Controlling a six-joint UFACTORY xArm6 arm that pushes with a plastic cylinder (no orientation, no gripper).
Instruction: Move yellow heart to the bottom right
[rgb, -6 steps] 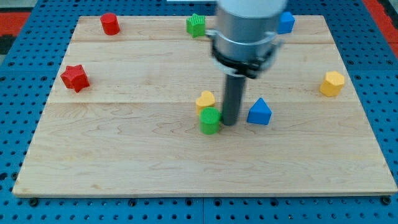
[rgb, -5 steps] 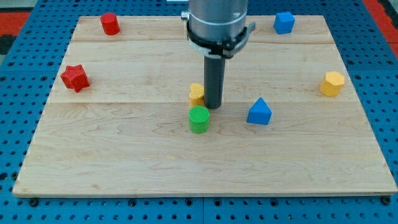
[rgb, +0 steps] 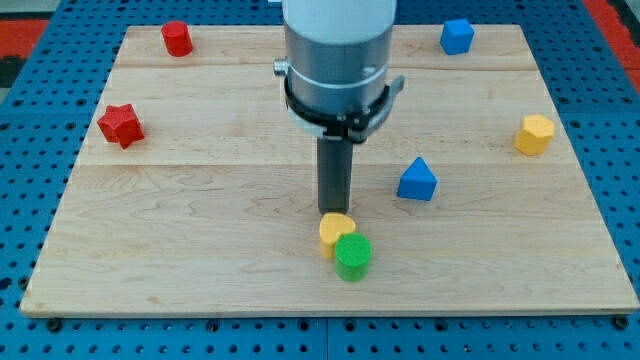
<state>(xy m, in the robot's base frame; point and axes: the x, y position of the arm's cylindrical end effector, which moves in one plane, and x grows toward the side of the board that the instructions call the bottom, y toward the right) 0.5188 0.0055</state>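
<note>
The yellow heart (rgb: 336, 232) lies near the board's bottom middle, touching the green cylinder (rgb: 353, 257), which sits just below and to its right. My tip (rgb: 333, 211) is directly above the heart in the view, touching its top edge. The arm's grey body (rgb: 336, 60) rises above the rod and hides part of the board's top middle.
A blue triangular block (rgb: 417, 180) sits right of my rod. A yellow hexagonal block (rgb: 534, 134) is at the right edge, a blue cube (rgb: 457, 36) at the top right. A red cylinder (rgb: 177, 38) is top left, a red star (rgb: 120, 125) at the left.
My tip went left around the yellow heart, then pushed it down the board. The green cylinder slid down and right with it. The green block at the top is now hidden behind the arm.
</note>
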